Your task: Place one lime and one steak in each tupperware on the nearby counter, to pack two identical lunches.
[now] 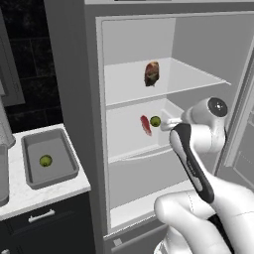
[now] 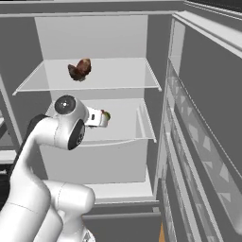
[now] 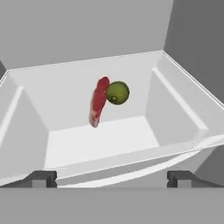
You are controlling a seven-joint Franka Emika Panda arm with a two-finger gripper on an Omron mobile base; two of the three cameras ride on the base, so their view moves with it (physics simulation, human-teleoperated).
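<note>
The open fridge (image 1: pixel 139 124) stands right of the counter (image 1: pixel 30 196), its door (image 2: pixel 208 142) swung wide on the right side. The counter's white top carries a grey tupperware (image 1: pixel 69 171) close to the fridge wall, and one lime (image 1: pixel 45 160) lies loose in its middle; at the left edge a second grey container shows only in part. Inside the fridge the upper shelf (image 1: pixel 188 79) bears a brown-red steak (image 1: pixel 152 73), well above the arm. Below it sits a white drawer (image 3: pixel 175 109), open at the top, and in it a second steak (image 3: pixel 98 105), red and long, stands on end and tilted, with a second lime (image 3: pixel 117 92) touching its right side near the upper end. The white arm (image 1: pixel 198 163) reaches up from below toward this drawer. The claw (image 3: pixel 112 178) hangs just outside the drawer's front rim, its fingers (image 3: pixel 41 178) spread wide and holding nothing; steak and lime lie ahead of it, deeper in the drawer, roughly centred between the tips and apart from them. In the right base view the hand's end nearly covers the lime.
</note>
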